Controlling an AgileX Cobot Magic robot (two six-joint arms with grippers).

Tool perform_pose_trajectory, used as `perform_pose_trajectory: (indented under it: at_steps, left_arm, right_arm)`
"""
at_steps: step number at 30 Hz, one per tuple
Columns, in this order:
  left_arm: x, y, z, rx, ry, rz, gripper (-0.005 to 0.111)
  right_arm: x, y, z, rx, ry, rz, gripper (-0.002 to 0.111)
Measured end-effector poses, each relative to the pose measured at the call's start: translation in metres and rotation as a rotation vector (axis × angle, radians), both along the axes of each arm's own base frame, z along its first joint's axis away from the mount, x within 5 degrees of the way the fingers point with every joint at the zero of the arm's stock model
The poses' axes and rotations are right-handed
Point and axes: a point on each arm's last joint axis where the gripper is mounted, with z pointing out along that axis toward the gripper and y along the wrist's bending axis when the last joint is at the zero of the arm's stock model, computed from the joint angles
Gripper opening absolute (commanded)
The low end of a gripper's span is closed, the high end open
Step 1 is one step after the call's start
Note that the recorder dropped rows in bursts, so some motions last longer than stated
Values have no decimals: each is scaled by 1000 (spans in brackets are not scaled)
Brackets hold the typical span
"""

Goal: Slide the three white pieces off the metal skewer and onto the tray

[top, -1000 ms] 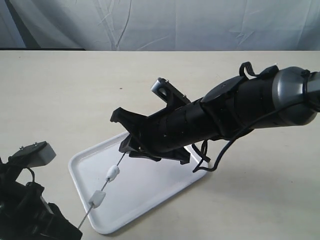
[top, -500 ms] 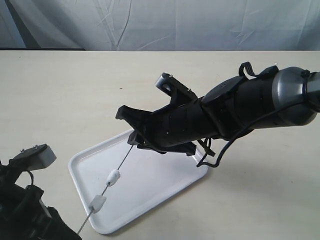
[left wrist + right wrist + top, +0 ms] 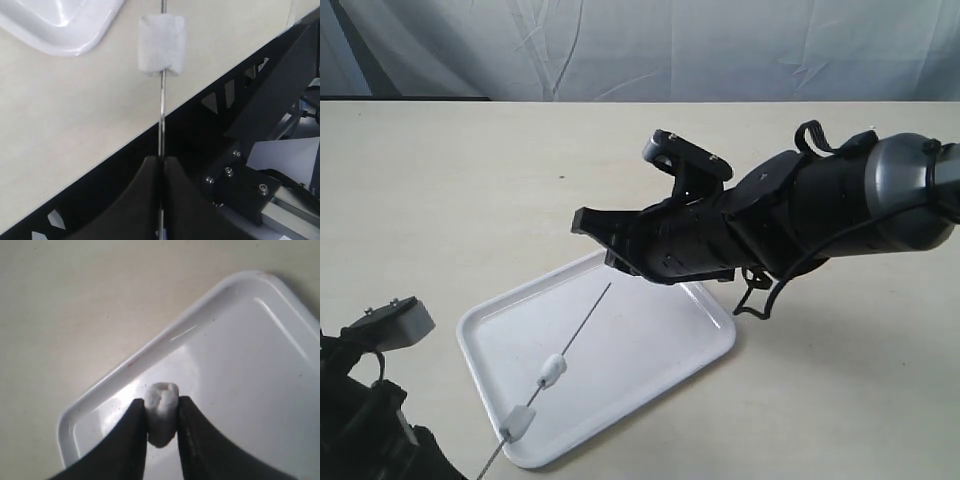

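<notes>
The thin metal skewer (image 3: 582, 325) slants over the white tray (image 3: 660, 345) with its far tip free. Two white pieces (image 3: 551, 372) (image 3: 518, 422) are threaded on it. In the left wrist view my left gripper (image 3: 162, 162) is shut on the skewer (image 3: 161, 115), with one white piece (image 3: 161, 45) just beyond the jaws. My right gripper (image 3: 161, 412) is shut on the third white piece (image 3: 161, 410) and holds it above the tray (image 3: 250, 365), clear of the skewer. In the exterior view that piece is hidden behind the right gripper (image 3: 605, 245).
The tray lies on a pale beige table (image 3: 450, 200) with a grey cloth backdrop (image 3: 640, 45) behind. My left arm (image 3: 370, 430) fills the lower left corner. The bulky right arm (image 3: 800, 215) reaches in from the right above the tray's far corner.
My right gripper has pulled to the right off the skewer's tip, taking one white piece with it. The left arm and the skewer have moved only slightly.
</notes>
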Motion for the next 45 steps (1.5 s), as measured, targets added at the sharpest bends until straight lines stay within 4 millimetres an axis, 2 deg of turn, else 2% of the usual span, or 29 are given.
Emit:
perform_pose_trajectory:
  at_steps: [5, 8, 16, 21, 27, 45]
  left_arm:
    - [3, 2, -3, 42, -13, 45, 0]
    - [7, 4, -5, 66, -28, 64, 0]
    - [16, 4, -18, 121, -14, 92, 0]
    - [20, 3, -19, 109, -42, 109, 0]
    - [21, 2, -18, 97, -54, 119, 0]
    - [23, 0, -17, 73, -74, 113, 0]
  right_arm:
    - [-2, 1, -1, -14, -4, 56, 44]
    - [-6, 3, -1, 9, 33, 75, 43]
    - [-20, 14, 2, 160, 212, 107, 29]
    - [-26, 18, 2, 197, 268, 151, 30]
    - [-29, 22, -4, 196, 297, 155, 41]
    - [-53, 43, -6, 189, 295, 170, 40]
